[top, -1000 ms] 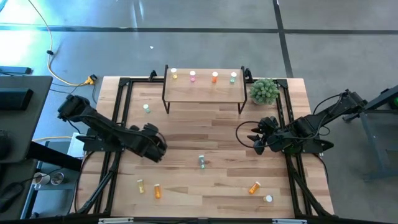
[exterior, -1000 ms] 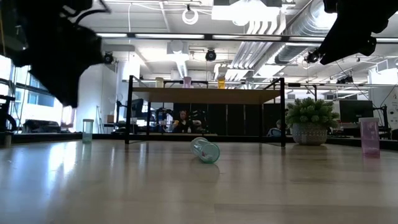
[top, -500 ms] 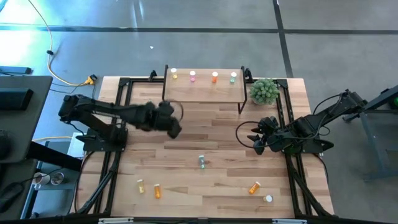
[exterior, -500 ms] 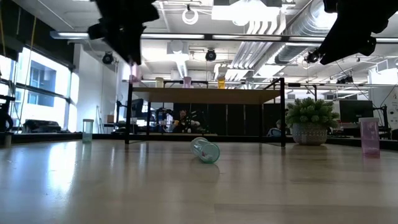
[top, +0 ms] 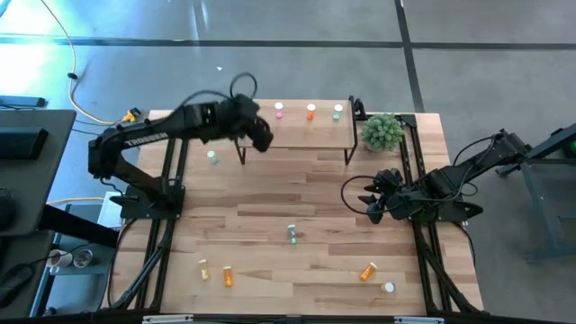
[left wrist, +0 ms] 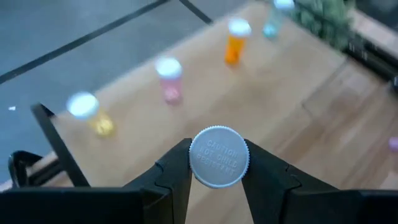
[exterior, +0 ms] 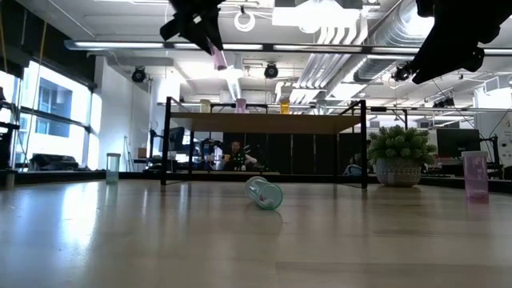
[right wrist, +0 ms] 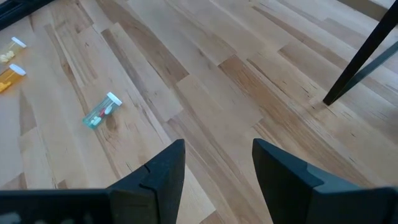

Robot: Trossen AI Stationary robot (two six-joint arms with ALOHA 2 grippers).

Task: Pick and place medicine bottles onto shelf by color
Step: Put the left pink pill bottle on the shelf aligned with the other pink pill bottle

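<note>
**Bottle held over the shelf's left end**

Bottle (left wrist: 219, 157) sits clamped cap-up in our left gripper (left wrist: 217, 171); only its white cap shows in the wrist view, though the low view shows a pink body (exterior: 218, 58). Our gripper hangs above the shelf (top: 297, 133), hiding its left end from overhead. Below stand blurred yellow (left wrist: 93, 115), pink (left wrist: 170, 79), orange (left wrist: 236, 41) and green (left wrist: 273, 18) bottles. Our right gripper (right wrist: 214, 165) waits with fingers apart, over the table (top: 315, 189), near a lying green bottle (right wrist: 101, 110).
</note>
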